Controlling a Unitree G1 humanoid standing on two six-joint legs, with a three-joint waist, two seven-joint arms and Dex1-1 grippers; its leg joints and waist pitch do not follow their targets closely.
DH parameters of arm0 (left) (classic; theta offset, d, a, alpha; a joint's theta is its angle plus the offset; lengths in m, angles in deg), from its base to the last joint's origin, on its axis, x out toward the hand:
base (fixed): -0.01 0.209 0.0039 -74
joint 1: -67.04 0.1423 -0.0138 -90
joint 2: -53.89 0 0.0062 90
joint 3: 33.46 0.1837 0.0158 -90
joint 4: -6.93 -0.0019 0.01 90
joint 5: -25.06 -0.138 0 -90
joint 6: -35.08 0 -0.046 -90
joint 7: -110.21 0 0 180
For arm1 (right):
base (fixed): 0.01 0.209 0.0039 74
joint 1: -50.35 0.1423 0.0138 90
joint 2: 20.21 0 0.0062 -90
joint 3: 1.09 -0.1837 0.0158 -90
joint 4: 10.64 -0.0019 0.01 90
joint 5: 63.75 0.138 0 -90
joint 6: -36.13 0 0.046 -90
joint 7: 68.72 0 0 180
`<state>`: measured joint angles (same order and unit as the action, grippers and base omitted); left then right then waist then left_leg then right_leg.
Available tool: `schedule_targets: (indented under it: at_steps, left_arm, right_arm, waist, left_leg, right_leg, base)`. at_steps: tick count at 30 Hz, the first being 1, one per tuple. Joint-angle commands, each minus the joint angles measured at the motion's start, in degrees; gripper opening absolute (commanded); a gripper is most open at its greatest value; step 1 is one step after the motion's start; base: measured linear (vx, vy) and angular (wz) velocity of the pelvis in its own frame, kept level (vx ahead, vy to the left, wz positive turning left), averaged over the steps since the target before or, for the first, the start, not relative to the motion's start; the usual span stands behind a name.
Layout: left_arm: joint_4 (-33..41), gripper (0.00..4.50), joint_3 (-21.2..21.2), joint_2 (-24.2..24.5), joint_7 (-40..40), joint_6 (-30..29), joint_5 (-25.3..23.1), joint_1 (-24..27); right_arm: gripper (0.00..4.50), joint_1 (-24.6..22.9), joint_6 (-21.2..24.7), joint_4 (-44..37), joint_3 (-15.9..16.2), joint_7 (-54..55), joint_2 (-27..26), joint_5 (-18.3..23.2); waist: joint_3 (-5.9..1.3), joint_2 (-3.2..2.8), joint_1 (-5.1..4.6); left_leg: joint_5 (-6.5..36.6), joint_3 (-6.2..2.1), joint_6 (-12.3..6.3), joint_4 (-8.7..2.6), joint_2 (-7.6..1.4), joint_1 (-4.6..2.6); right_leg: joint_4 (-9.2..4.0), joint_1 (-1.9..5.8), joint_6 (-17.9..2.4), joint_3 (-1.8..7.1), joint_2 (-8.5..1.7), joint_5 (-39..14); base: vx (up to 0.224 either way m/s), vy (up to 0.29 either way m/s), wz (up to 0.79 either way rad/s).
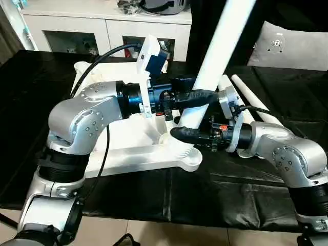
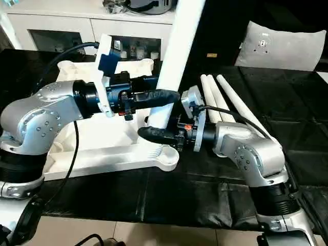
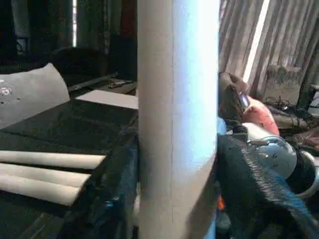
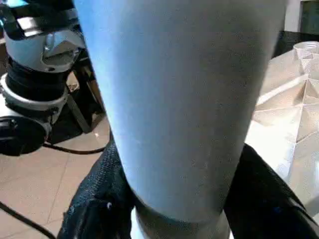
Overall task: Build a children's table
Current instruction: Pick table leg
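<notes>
- A black cloth-covered work surface (image 1: 154, 197) is seen, with white cabinets (image 1: 102, 28) behind it and pale floor along its near edge.
- The table top (image 1: 128, 148) is laid underside up on the cloth, its rounded near corner close to that near edge.
- An upright leg (image 1: 218, 51) is stood in the near corner socket of the table top.
- The leg is clasped by the left gripper (image 1: 197, 100) above and by the right gripper (image 1: 189, 130) lower, near the socket.
- Three spare legs (image 2: 225, 97) are laid beside the table top; open cloth is left beyond them.
</notes>
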<state>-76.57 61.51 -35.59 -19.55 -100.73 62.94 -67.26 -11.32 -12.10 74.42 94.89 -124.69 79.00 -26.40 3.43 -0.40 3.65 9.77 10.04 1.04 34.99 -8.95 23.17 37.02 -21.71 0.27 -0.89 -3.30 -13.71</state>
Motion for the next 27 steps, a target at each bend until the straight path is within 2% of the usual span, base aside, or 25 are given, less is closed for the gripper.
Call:
schedule_targets:
  at_steps: [1,3,6,7,9,12,13,14,16,18,19,20,21,22,25,26,27]
  left_arm:
    - [3.62,2.60,1.18,-1.32,1.06,-0.66,3.27,-0.29]
    - [3.86,2.98,1.30,-1.56,1.31,-0.73,3.68,-0.16]
    - [4.46,2.98,1.30,-2.40,1.20,-1.49,4.81,0.09]
    - [4.49,3.09,1.07,-2.91,1.01,-1.87,5.30,0.15]
    - [4.57,3.40,0.64,-3.67,0.77,-2.23,5.82,0.33]
    - [4.76,3.45,-2.08,-5.95,0.15,-3.00,9.96,0.92]
    - [4.59,3.58,-3.99,-7.28,-0.51,-3.68,12.83,1.06]
    - [4.56,3.75,-4.15,-7.39,-0.56,-3.70,13.06,1.08]
    - [4.06,3.84,-6.56,-8.96,-1.62,-4.09,16.24,1.31]
    - [2.51,3.84,-8.79,-10.22,-3.23,-4.51,17.64,1.21]
    - [0.56,3.84,-10.38,-11.02,-5.08,-4.32,17.37,0.87]
    - [-0.83,3.84,-10.94,-11.04,-6.17,-3.58,15.93,0.70]
    - [-1.95,3.84,-11.06,-10.79,-7.09,-2.42,13.79,0.80]
    - [-2.98,3.88,-11.00,-10.28,-7.82,-1.53,11.74,1.04]
    - [-4.11,3.88,-9.39,-7.81,-8.52,1.22,6.26,2.93]
    - [-4.28,3.88,-9.02,-7.31,-8.82,1.62,5.42,3.27]
    - [-4.54,3.88,-8.74,-6.55,-9.23,2.12,4.30,3.90]
  right_arm:
    - [1.96,-0.77,0.22,1.03,-0.65,1.87,0.02,-1.29]
    - [1.95,-0.97,0.15,1.01,-0.61,1.95,0.03,-1.41]
    - [1.94,-1.35,-0.01,0.97,-0.46,2.20,-0.12,-1.67]
    - [1.94,-1.45,-0.09,0.99,-0.36,2.32,-0.20,-1.75]
    - [1.94,-1.65,-0.25,1.01,-0.27,2.61,-0.41,-1.88]
    - [1.94,-2.04,-0.31,0.95,-0.54,3.36,-1.08,-1.89]
    - [1.94,-2.17,-0.34,1.01,-0.81,3.70,-1.55,-1.68]
    - [1.94,-2.19,-0.35,1.02,-0.86,3.75,-1.62,-1.64]
    - [1.94,-2.49,-0.52,1.10,-1.58,4.55,-2.68,-1.00]
    - [1.94,-2.88,-0.93,1.09,-2.24,5.51,-3.68,-0.35]
    - [1.94,-3.27,-1.34,0.99,-2.61,6.65,-4.37,-0.35]
    - [1.94,-3.55,-1.59,0.79,-2.84,7.34,-4.85,-0.35]
    - [1.94,-3.97,-1.92,0.32,-3.39,8.30,-5.50,-0.31]
    - [1.94,-4.36,-1.83,-0.31,-3.96,9.27,-6.11,-0.03]
    - [1.93,-6.04,-1.43,-3.45,-4.84,11.29,-6.92,0.30]
    - [1.93,-6.37,-1.39,-4.07,-4.92,11.78,-6.97,0.17]
    - [1.93,-7.20,-0.59,-5.78,-5.22,12.93,-6.89,0.35]
  waist:
    - [-4.18,-0.03,0.07]
    - [-4.21,0.05,0.07]
    - [-4.22,-0.05,0.04]
    - [-4.25,-0.20,0.05]
    - [-4.22,-0.09,0.01]
    - [-4.20,-0.09,0.03]
    - [-4.24,-0.03,0.10]
    - [-4.23,-0.10,0.08]
    - [-4.25,-0.27,0.13]
    - [-4.21,-0.69,0.17]
    - [-4.04,-0.82,0.02]
    - [-3.80,-1.64,0.21]
    - [-3.65,-1.55,0.11]
    - [-3.59,-1.77,0.21]
    - [-3.08,-2.11,-0.05]
    - [-3.13,-1.93,-0.19]
    - [-2.84,-2.41,-0.16]
  left_leg:
    - [5.60,-1.10,-1.20,-3.36,-3.43,-1.71]
    - [5.80,-1.14,-1.21,-3.38,-3.42,-1.70]
    - [5.81,-1.16,-1.09,-3.37,-3.42,-1.70]
    - [5.78,-1.19,-1.00,-3.36,-3.43,-1.75]
    - [6.21,-1.19,-1.01,-3.38,-3.45,-1.75]
    - [5.98,-1.14,-1.15,-3.35,-3.38,-1.66]
    - [5.89,-1.15,-1.31,-3.30,-3.36,-1.65]
    - [6.03,-1.15,-1.39,-3.29,-3.33,-1.59]
    - [6.38,-1.17,-1.45,-3.26,-3.30,-1.62]
    - [6.93,-1.31,-1.20,-3.34,-3.32,-1.71]
    - [7.89,-1.25,-0.95,-3.48,-3.26,-1.72]
    - [9.47,-1.43,-0.20,-3.55,-3.25,-1.89]
    - [10.57,-1.38,0.06,-3.69,-3.29,-2.01]
    - [11.38,-1.52,0.68,-3.82,-3.34,-2.12]
    - [12.27,-1.71,0.90,-4.15,-3.19,-1.80]
    - [11.22,-1.72,0.58,-4.08,-3.20,-1.72]
    - [10.73,-1.76,0.46,-4.16,-3.20,-1.66]
  right_leg:
    - [-4.14,2.59,-15.85,1.84,-4.05,2.02]
    - [-4.18,2.65,-15.73,1.85,-4.06,2.01]
    - [-4.19,2.66,-15.77,1.86,-4.10,1.90]
    - [-4.10,2.63,-15.85,1.82,-4.04,2.13]
    - [-4.19,2.65,-15.85,1.83,-4.05,2.00]
    - [-4.20,2.68,-16.23,1.85,-4.08,2.25]
    - [-4.11,2.69,-16.47,1.82,-4.08,2.70]
    - [-4.15,2.68,-16.73,1.80,-4.10,2.88]
    - [-4.12,2.68,-16.93,1.75,-4.05,2.77]
    - [-4.21,2.59,-16.77,1.72,-4.00,2.24]
    - [-4.53,2.48,-16.52,1.74,-3.87,1.38]
    - [-4.61,2.32,-16.52,1.74,-4.01,-0.54]
    - [-5.00,2.17,-16.08,1.78,-3.89,-1.91]
    - [-4.94,2.25,-15.64,1.83,-3.94,-2.90]
    - [-5.12,2.38,-13.71,1.92,-3.91,-4.79]
    - [-5.16,2.50,-13.30,2.00,-3.99,-4.60]
    - [-5.25,2.34,-13.04,2.05,-4.02,-4.65]
  base:
    - [0.000,0.000,0.00]
    - [0.000,0.000,0.00]
    - [0.000,0.000,0.00]
    - [0.000,0.000,0.00]
    - [0.000,0.000,0.00]
    - [0.000,0.000,0.00]
    - [0.000,0.000,0.00]
    - [0.000,0.000,0.00]
    - [0.000,0.000,0.00]
    - [0.000,0.000,0.00]
    - [0.000,0.000,0.00]
    - [0.000,0.000,0.00]
    - [0.000,0.000,0.00]
    - [0.000,0.000,0.00]
    - [0.000,0.000,0.00]
    - [0.000,0.000,0.00]
    - [0.000,0.000,0.00]
